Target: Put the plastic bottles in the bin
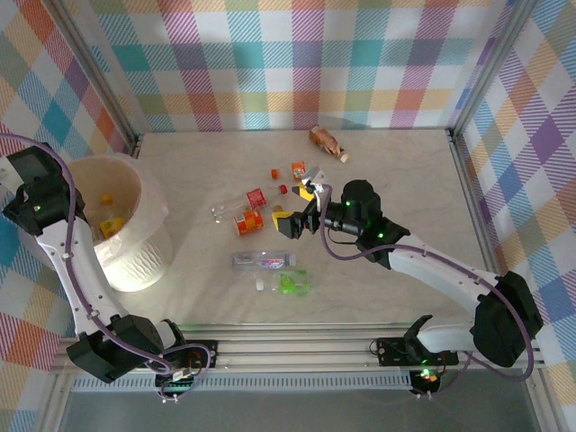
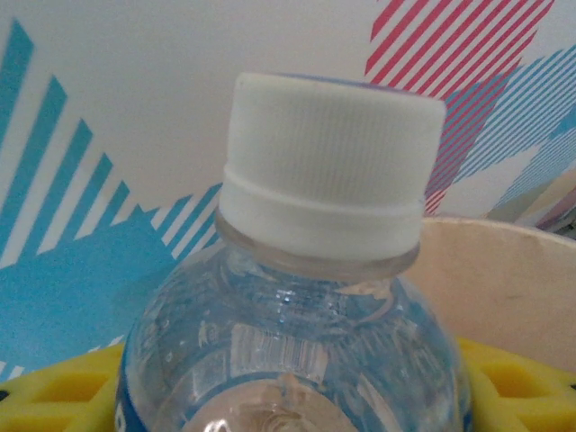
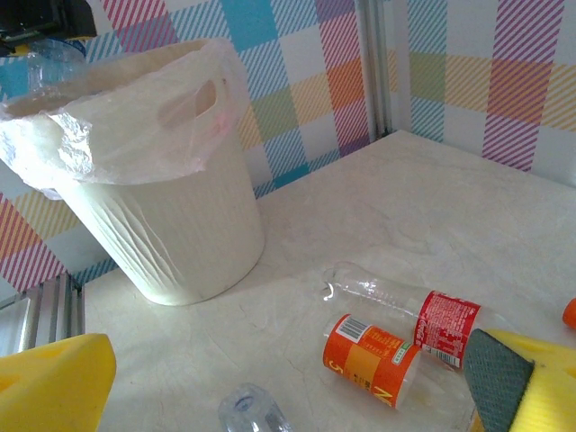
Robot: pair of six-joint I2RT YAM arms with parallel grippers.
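top view: one white bin (image 1: 135, 261) on the left side of the table (image 1: 405, 180), at least six bottles (image 1: 264, 260) lying loose mid-table, some orange stuff showing inside the bin. right gripper (image 1: 292, 219) hangs over the loose ones, fingers spread wide, holding nothing.

left wrist: left gripper (image 2: 288, 409) pinching one clear white-capped bottle (image 2: 333, 180), bin rim right behind it.

right wrist: three bottles on the table near the bin: red-label one (image 3: 441, 324), orange one (image 3: 369, 355), clear one (image 3: 252, 409).
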